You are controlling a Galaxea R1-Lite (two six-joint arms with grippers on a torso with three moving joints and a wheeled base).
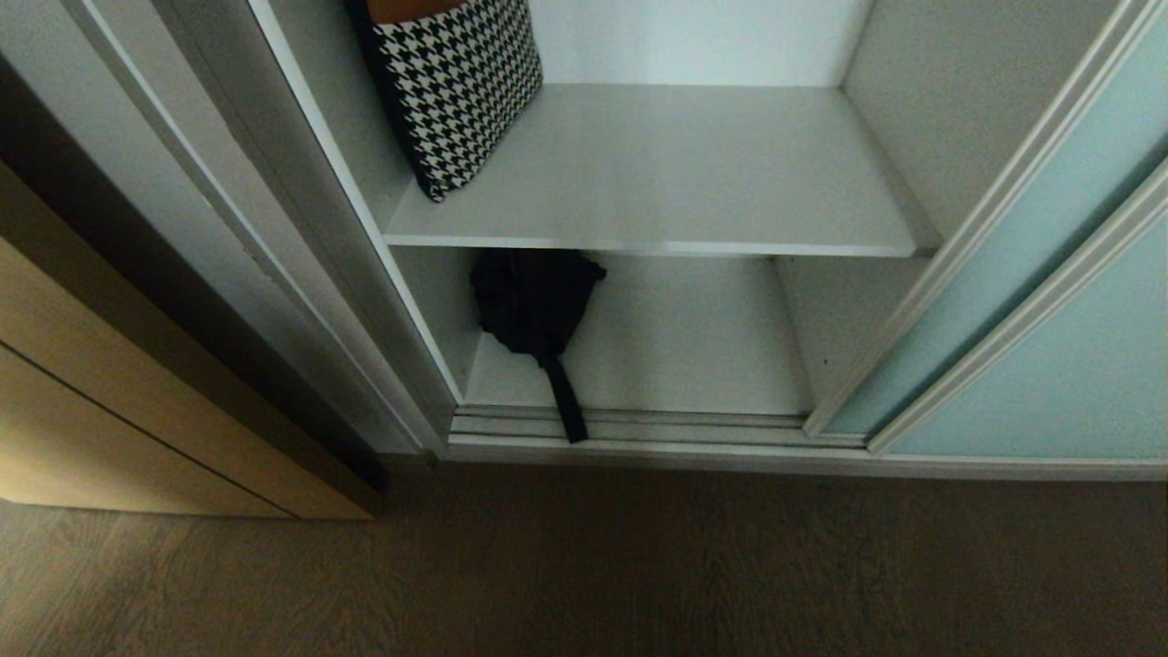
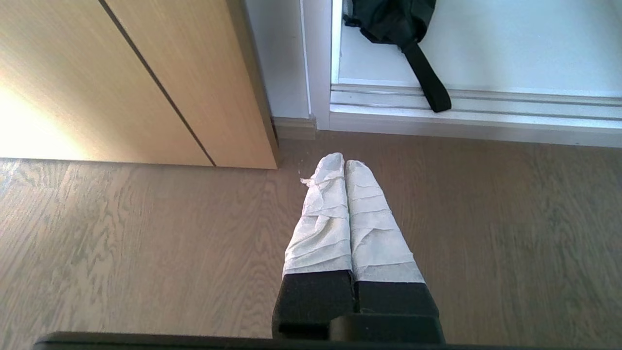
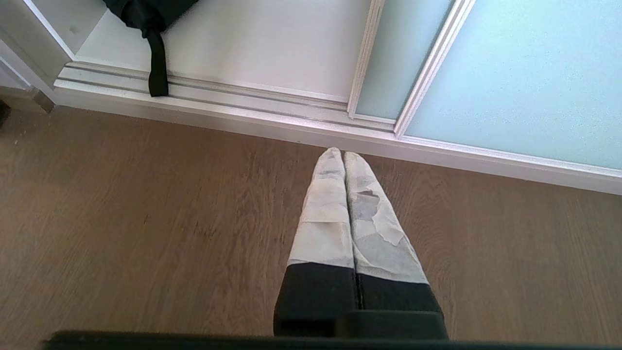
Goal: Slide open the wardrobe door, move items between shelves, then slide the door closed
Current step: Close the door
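Both claws, left claw (image 2: 345,163) and right claw (image 3: 343,153), hang clenched and empty above the floor; I should lift the strap (image 1: 568,401) off the track before sliding the door (image 1: 1031,365).

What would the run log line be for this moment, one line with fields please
door: sliding wardrobe door open | upper shelf: houndstooth bag | bottom shelf: black pouch, strap over floor track | left gripper, right gripper: shut, above floor

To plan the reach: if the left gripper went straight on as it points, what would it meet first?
Probably the ribbed silver floor track, slightly right of the tan wooden cabinet; the shut left gripper hangs above brown wood floor. Depth is unclear.
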